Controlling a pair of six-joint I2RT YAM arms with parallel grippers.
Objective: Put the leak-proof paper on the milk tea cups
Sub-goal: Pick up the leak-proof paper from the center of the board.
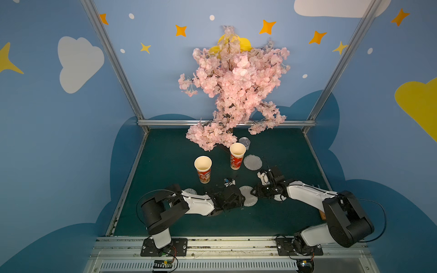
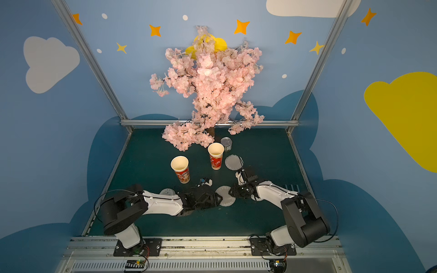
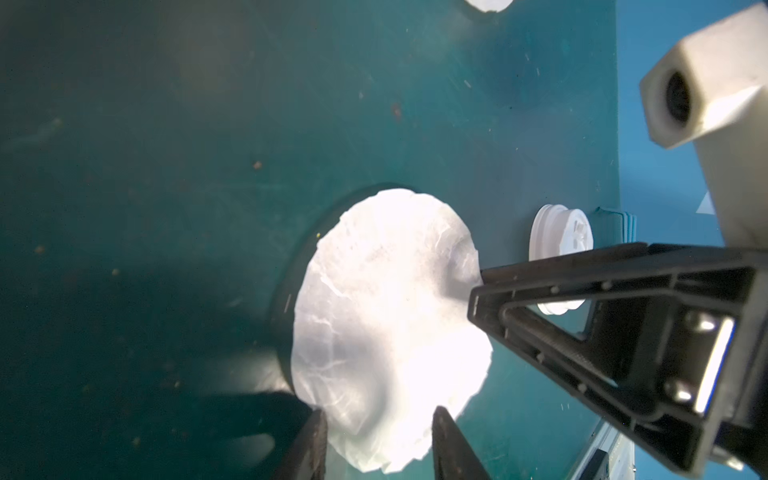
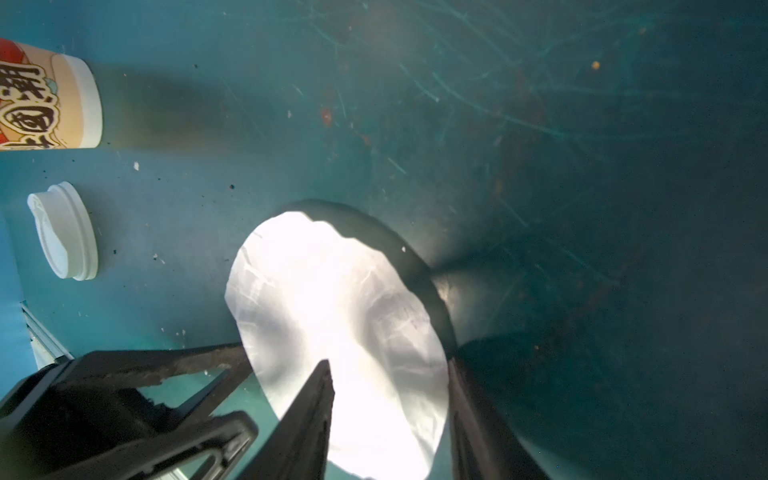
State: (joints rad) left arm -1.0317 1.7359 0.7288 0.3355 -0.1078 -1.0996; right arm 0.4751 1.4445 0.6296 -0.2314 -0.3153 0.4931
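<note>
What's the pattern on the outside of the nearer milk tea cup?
Red-orange print, cream base band on the cup; clearest in the right wrist view.

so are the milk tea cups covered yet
no, both open: the near cup and the far cup show bare cream insides; one paper lies flat beside the far cup

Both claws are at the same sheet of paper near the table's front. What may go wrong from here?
1. The left claw and the right claw stand open at opposite edges of one thin paper sheet; if both close and pull, it may tear or crumple.
2. The sheet is puckered beside the right claw, so it may fold instead of lifting.
3. The claws are very close and might bump each other.
</note>
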